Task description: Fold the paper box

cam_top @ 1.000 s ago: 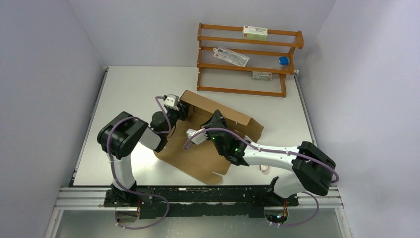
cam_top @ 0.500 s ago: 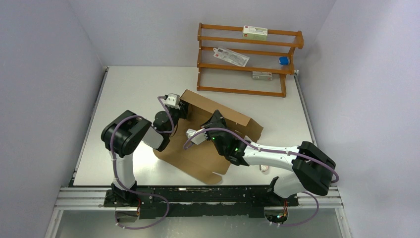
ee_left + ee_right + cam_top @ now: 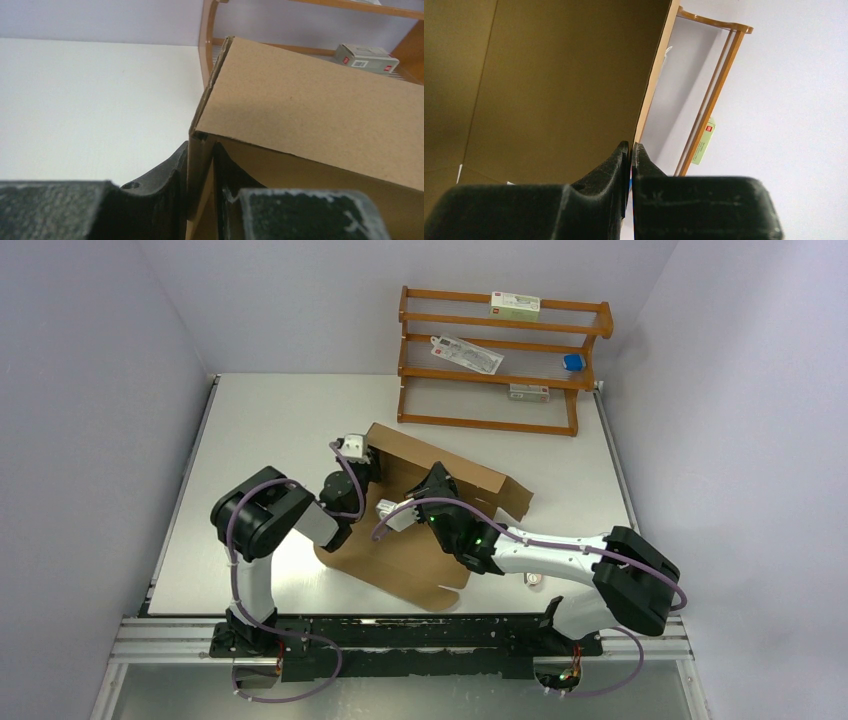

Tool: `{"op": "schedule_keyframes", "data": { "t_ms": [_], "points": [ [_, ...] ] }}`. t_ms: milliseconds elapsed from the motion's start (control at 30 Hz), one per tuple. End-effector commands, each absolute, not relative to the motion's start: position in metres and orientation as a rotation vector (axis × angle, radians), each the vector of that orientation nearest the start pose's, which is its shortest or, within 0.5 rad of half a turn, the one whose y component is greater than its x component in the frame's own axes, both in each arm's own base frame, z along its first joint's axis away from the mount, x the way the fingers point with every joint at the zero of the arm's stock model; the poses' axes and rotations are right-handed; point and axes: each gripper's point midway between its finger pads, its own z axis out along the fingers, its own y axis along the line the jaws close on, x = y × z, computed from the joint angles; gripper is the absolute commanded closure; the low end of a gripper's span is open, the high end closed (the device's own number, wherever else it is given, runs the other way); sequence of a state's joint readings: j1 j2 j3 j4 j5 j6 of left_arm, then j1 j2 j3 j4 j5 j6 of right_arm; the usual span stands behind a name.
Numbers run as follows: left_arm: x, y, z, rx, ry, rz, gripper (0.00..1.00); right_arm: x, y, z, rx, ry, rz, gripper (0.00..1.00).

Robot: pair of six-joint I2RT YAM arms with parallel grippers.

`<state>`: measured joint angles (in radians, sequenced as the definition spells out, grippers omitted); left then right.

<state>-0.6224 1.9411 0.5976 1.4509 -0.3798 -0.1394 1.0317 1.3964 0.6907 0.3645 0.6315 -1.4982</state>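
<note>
The paper box (image 3: 400, 552) is brown corrugated cardboard, partly folded in the middle of the table: a flat panel lies toward me and a long wall stands at the back. My left gripper (image 3: 367, 462) is shut on the folded corner at the wall's left end; in the left wrist view (image 3: 201, 150) its jaws pinch doubled cardboard (image 3: 310, 100). My right gripper (image 3: 438, 480) is shut on the upper edge of the long wall near its middle; in the right wrist view (image 3: 630, 147) the jaws clamp the panel's (image 3: 564, 75) edge.
A wooden rack (image 3: 490, 350) stands at the back of the table, close behind the box, holding a white-green carton (image 3: 514, 306), a flat packet (image 3: 466, 353), a small blue item (image 3: 572, 362) and a small box (image 3: 367, 57). A small round object (image 3: 537, 580) lies by the right arm.
My left arm and gripper have shifted a little to the right with the box's left corner, and the flat panel has slid slightly right. The right gripper has stayed in place.
</note>
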Motion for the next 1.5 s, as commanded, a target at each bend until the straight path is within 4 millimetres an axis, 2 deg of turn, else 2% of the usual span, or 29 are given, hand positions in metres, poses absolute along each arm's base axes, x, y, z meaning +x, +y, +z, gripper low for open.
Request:
{"op": "schedule_keyframes", "data": {
  "t_ms": [0, 200, 433, 767, 933, 1000, 1133, 1300, 1467],
  "points": [
    [0.421, -0.186, 0.132, -0.169, 1.427, -0.175, 0.84, 0.303, 0.256, 0.182, -1.754, 0.980, -0.883, 0.93],
    [0.416, -0.174, 0.131, -0.254, 1.433, -0.089, 0.80, 0.303, 0.255, 0.186, -1.743, 0.986, -0.877, 0.93],
    [0.409, -0.170, 0.133, -0.271, 1.431, 0.031, 0.79, 0.302, 0.254, 0.185, -1.742, 0.993, -0.869, 0.93],
    [0.402, -0.145, 0.120, -0.374, 1.477, 0.216, 0.77, 0.301, 0.253, 0.185, -1.732, 0.998, -0.863, 0.93],
    [0.398, -0.135, 0.114, -0.376, 1.499, 0.304, 0.73, 0.301, 0.252, 0.184, -1.731, 1.003, -0.861, 0.93],
    [0.397, -0.139, 0.114, -0.366, 1.498, 0.250, 0.69, 0.301, 0.253, 0.184, -1.731, 1.005, -0.854, 0.93],
    [0.397, -0.159, 0.118, -0.278, 1.508, 0.082, 0.60, 0.301, 0.254, 0.188, -1.716, 1.012, -0.838, 0.92],
    [0.388, -0.168, 0.124, -0.206, 1.497, -0.048, 0.52, 0.301, 0.254, 0.190, -1.703, 1.018, -0.834, 0.91],
    [0.377, -0.173, 0.130, -0.123, 1.484, -0.143, 0.40, 0.302, 0.255, 0.189, -1.699, 1.025, -0.832, 0.90]
  ]
}}
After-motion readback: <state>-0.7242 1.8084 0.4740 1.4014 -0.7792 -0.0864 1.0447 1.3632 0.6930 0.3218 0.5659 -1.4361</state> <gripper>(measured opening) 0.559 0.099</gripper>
